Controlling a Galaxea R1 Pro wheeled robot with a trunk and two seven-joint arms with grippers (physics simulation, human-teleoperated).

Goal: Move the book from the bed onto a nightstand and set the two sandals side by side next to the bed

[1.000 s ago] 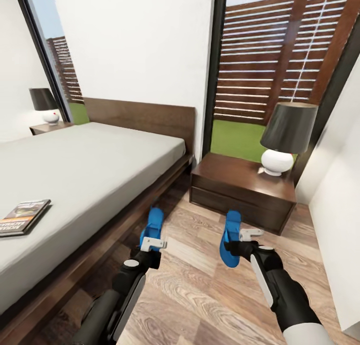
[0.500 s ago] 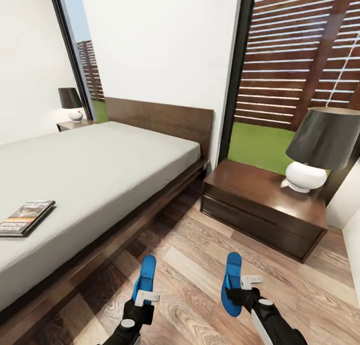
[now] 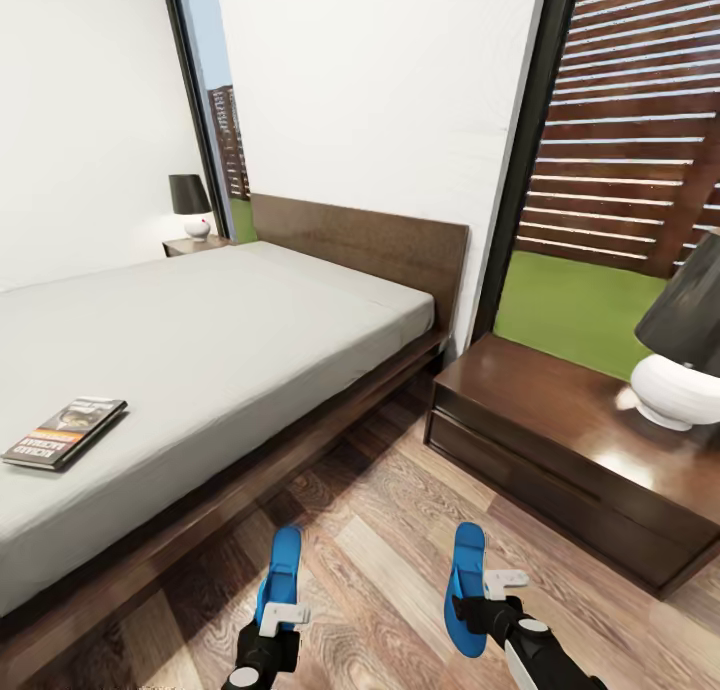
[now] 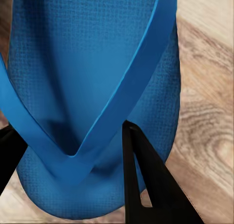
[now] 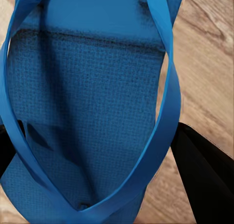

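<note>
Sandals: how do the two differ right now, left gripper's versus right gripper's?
The left sandal is nearer the bed; the right sandal is nearer the nightstand. The left gripper is at its sandal's toe end, the right gripper beside its sandal's edge. Both are bright blue and point the same way.

Both sandals are bright blue with a fine woven-grid texture: one sandal (image 3: 279,576) just ahead of the black left gripper (image 3: 268,638), the other sandal (image 3: 465,587) beside the black right gripper (image 3: 487,610). Floor (image 3: 390,560) pale streaked wood grain. Bed (image 3: 230,340) light grey on dark brown. Book (image 3: 66,432) grey, white, orange. Nightstand (image 3: 560,450) glossy dark brown; lamp (image 3: 685,360) dark shade, white base
</note>
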